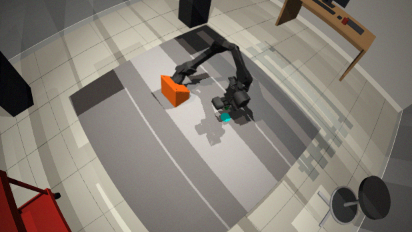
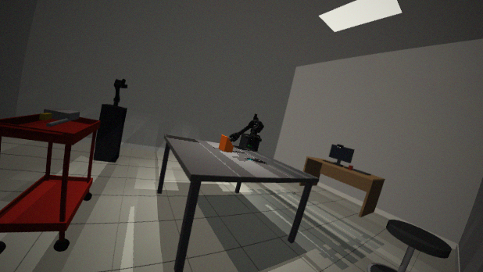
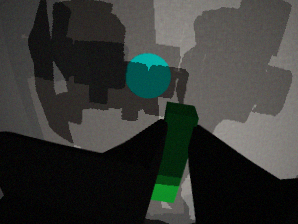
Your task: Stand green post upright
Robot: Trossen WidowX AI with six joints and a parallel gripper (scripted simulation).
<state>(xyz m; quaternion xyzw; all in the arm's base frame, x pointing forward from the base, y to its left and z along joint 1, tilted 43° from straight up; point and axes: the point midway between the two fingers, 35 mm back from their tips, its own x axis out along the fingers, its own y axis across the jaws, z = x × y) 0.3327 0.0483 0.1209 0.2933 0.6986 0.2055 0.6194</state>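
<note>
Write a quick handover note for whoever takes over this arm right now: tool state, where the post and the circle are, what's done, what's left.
Tool: shut on the green post, which runs out between the fingers toward the cyan circle.
Circle: on the grey table, just ahead of the post's far end in the wrist view; in the top view it lies beside the tool. The orange block sits well off to one side.
Done: post picked up and carried to the circle's edge.
Left: whether the post is off the table can't be judged from here. Stand it upright inside the circle, set it down, release, withdraw.
</note>
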